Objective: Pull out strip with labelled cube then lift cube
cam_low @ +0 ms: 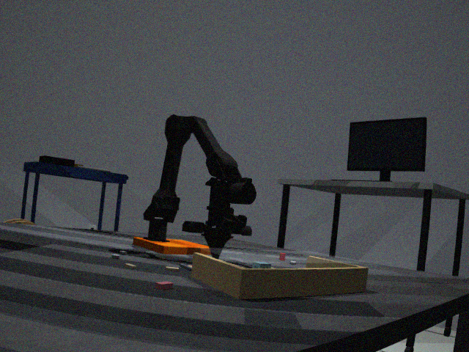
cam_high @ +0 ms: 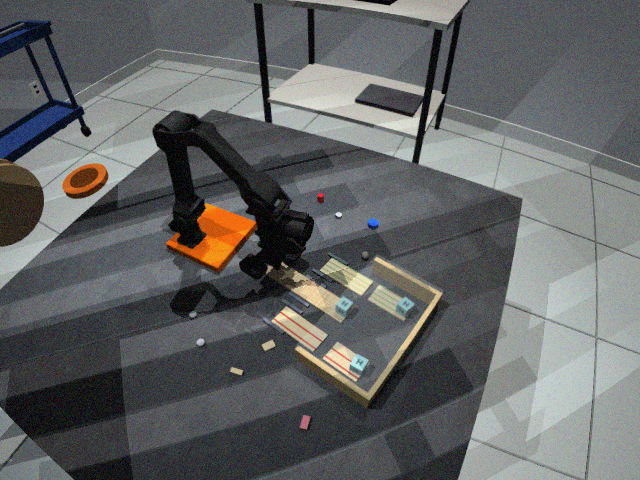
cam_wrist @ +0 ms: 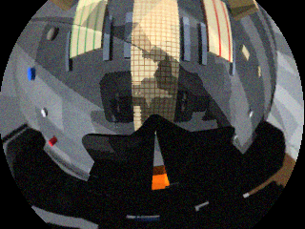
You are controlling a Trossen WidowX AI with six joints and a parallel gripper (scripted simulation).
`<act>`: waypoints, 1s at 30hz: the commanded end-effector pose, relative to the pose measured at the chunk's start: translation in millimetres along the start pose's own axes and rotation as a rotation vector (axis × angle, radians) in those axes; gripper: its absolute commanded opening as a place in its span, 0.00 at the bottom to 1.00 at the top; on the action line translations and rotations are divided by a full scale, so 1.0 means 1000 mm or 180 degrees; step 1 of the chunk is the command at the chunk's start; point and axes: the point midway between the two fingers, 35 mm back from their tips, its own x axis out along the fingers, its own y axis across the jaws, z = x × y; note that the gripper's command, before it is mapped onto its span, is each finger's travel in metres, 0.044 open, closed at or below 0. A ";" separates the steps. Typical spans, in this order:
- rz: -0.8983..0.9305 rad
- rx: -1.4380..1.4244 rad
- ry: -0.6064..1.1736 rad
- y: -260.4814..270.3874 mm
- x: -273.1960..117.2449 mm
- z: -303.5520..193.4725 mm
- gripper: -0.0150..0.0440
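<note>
A checked strip lies in one piece in the middle, a cube marked H on its far end. A green-striped strip lies in two pieces with a gap, a second H cube on the far piece. A red-striped strip is also in two pieces, a third H cube on its far piece. My gripper is shut and holds nothing, fingertips pointing down at the checked strip's near end. Whether they touch it is hard to tell.
A wooden wall surrounds the far side and both flanks, open toward the arm. Low dark rails flank the strips. Small loose pieces, such as a pink block and a blue disc, lie outside.
</note>
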 end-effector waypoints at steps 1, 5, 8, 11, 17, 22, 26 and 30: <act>-0.0024 0.0006 0.0083 -0.001 0.004 -0.013 0.25; -0.0024 0.0006 0.0085 -0.001 0.004 -0.019 0.25; -0.0024 0.0006 0.0086 -0.001 0.004 -0.023 0.25; -0.0024 0.0007 0.0087 -0.001 0.004 -0.028 0.25; -0.0024 0.0007 0.0090 -0.001 0.004 -0.038 0.25; -0.0024 0.0007 0.0092 -0.001 0.004 -0.045 0.25; -0.0024 0.0007 0.0094 -0.001 0.004 -0.052 0.25; -0.0023 0.0007 0.0095 -0.001 0.004 -0.058 0.25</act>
